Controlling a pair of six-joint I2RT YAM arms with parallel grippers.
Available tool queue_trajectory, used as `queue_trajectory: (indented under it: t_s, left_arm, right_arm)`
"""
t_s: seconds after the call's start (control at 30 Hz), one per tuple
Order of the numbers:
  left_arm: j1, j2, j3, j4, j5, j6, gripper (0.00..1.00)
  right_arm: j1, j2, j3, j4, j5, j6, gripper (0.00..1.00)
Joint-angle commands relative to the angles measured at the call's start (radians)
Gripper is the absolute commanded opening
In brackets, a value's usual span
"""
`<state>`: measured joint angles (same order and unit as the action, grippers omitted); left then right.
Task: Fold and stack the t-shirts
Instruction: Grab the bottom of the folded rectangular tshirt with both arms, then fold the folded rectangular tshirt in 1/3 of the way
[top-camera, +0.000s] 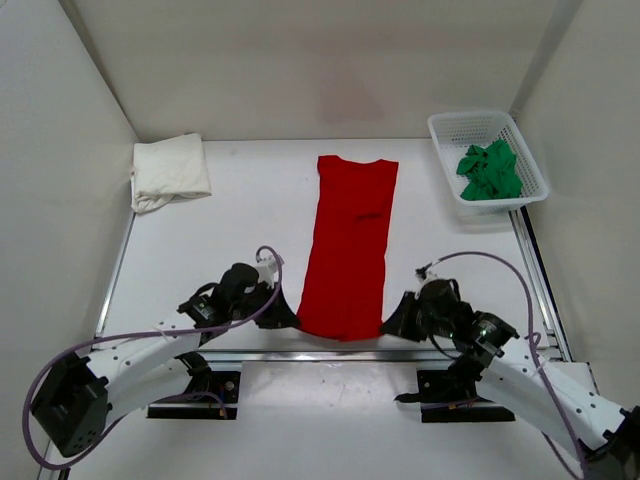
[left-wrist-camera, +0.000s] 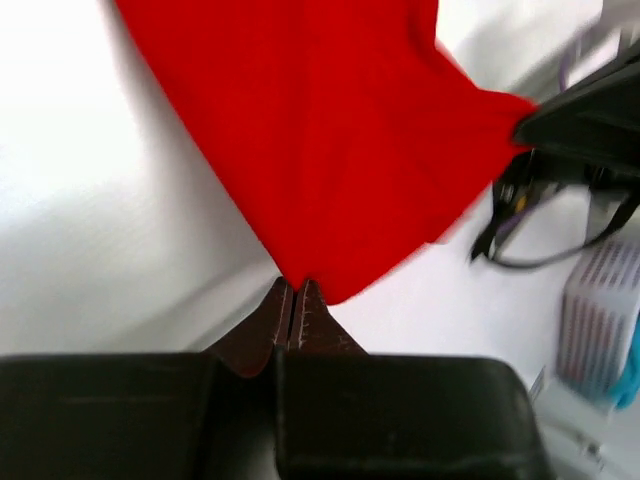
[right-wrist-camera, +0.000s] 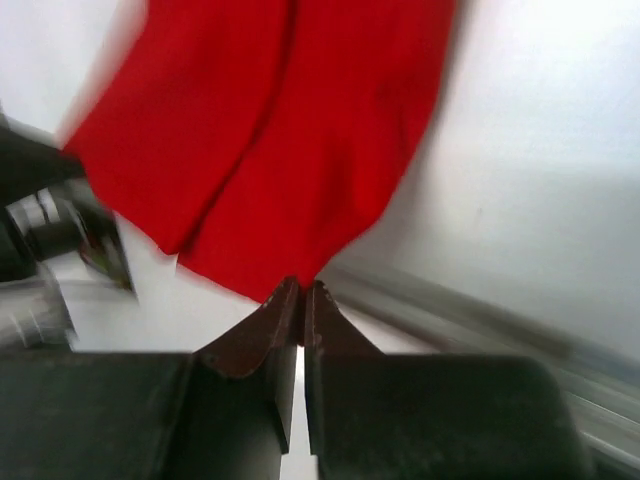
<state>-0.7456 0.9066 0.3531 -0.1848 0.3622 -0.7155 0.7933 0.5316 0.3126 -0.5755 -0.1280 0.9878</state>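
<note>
While both arms are reaching in from the near edge of the table, the scene is reading from left to right as follows.

Far left corner: the cream-white t-shirt is lying as a small folded pad. It is well apart from everything else and is looking finished.

Near left: the left gripper is pinching the near left corner of the red t-shirt. Its fingers are pressed together on the cloth with no gap showing in the wrist view.

Centre: the red t-shirt is a long narrow strip with its near end lifted off the table by both grippers, its collar pointing to the far side. The sides appear to be folded in already, and the crosswise folds are not yet done.

Near right: the right gripper is pinching the opposite near corner in the same way, jaws closed on the hem.

Far right: the white mesh basket is holding the green t-shirt, crumpled and unfolded.

Progress, as a judgement: one shirt is done, one is partway folded, and one is waiting. No stacking is showing yet, so the task is sitting at less than half complete.
</note>
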Motion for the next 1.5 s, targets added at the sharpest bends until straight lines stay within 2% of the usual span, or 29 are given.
queue_trajectory:
  t_s: [0.0, 0.03, 0.07, 0.13, 0.2, 0.23, 0.33, 0.43, 0.63, 0.73, 0.83, 0.93, 0.97, 1.0, 1.07, 1.13, 1.17, 1.3, 1.37, 1.47]
  left_arm:
    - [0.075, 0.059, 0.133, -0.026, 0.023, 0.013, 0.0]
    - [0.116, 0.086, 0.161, -0.01, 0.038, 0.025, 0.0]
    - [0.139, 0.144, 0.217, 0.02, 0.038, 0.03, 0.0]
    - [0.185, 0.262, 0.312, 0.068, 0.034, 0.042, 0.0]
    - [0.239, 0.439, 0.452, 0.119, 0.075, 0.042, 0.0]
    - [0.247, 0.475, 0.486, 0.119, 0.057, 0.041, 0.0]
    - [0.282, 0.655, 0.641, 0.124, 0.014, 0.044, 0.0]
    - [0.336, 0.831, 0.786, 0.13, 0.023, 0.034, 0.0]
    - [0.341, 1.052, 1.004, 0.039, -0.043, 0.077, 0.0]
    - [0.357, 1.126, 1.049, 0.038, -0.023, 0.06, 0.02]
    - [0.365, 1.126, 1.031, 0.106, 0.021, 0.022, 0.21]
    - [0.362, 1.04, 0.973, 0.174, -0.005, -0.008, 0.36]
    - [0.361, 0.998, 0.95, 0.174, -0.018, -0.007, 0.42]
    - [0.358, 0.976, 0.939, 0.197, -0.019, -0.012, 0.45]
    - [0.348, 0.898, 0.875, 0.225, -0.028, -0.016, 0.44]
    - [0.315, 0.844, 0.812, 0.248, -0.049, -0.019, 0.43]
    - [0.281, 0.816, 0.764, 0.26, -0.045, -0.024, 0.42]
    - [0.21, 0.801, 0.607, 0.33, -0.048, -0.032, 0.41]
    - [0.196, 0.836, 0.545, 0.349, -0.042, -0.035, 0.4]
    - [0.212, 0.891, 0.491, 0.363, -0.026, -0.032, 0.37]
  right_arm:
    - [-0.244, 0.099, 0.12, 0.063, -0.072, -0.195, 0.0]
    - [-0.309, 0.154, 0.144, 0.125, -0.178, -0.283, 0.0]
    - [-0.438, 0.218, 0.163, 0.172, -0.255, -0.316, 0.0]
    - [-0.59, 0.319, 0.216, 0.225, -0.285, -0.426, 0.0]
    - [-0.638, 0.486, 0.292, 0.278, -0.309, -0.477, 0.0]
    - [-0.661, 0.531, 0.354, 0.296, -0.312, -0.495, 0.0]
    - [-0.68, 0.706, 0.482, 0.361, -0.285, -0.511, 0.0]
    - [-0.707, 0.904, 0.586, 0.434, -0.332, -0.508, 0.0]
    - [-0.727, 1.146, 0.759, 0.453, -0.354, -0.526, 0.0]
    - [-0.732, 1.241, 0.841, 0.414, -0.344, -0.547, 0.0]
    - [-0.736, 1.281, 0.882, 0.396, -0.32, -0.546, 0.0]
    - [-0.74, 1.276, 0.904, 0.393, -0.323, -0.549, 0.17]
    - [-0.741, 1.262, 0.898, 0.384, -0.318, -0.549, 0.26]
    - [-0.732, 1.249, 0.908, 0.378, -0.32, -0.552, 0.34]
    - [-0.717, 1.197, 0.889, 0.362, -0.271, -0.554, 0.41]
    - [-0.7, 1.103, 0.823, 0.367, -0.198, -0.554, 0.44]
    - [-0.685, 1.047, 0.794, 0.371, -0.179, -0.545, 0.43]
    - [-0.571, 0.949, 0.578, 0.472, -0.165, -0.534, 0.1]
    - [-0.521, 0.933, 0.493, 0.535, -0.174, -0.519, 0.01]
    - [-0.49, 0.975, 0.399, 0.595, -0.199, -0.503, 0.0]
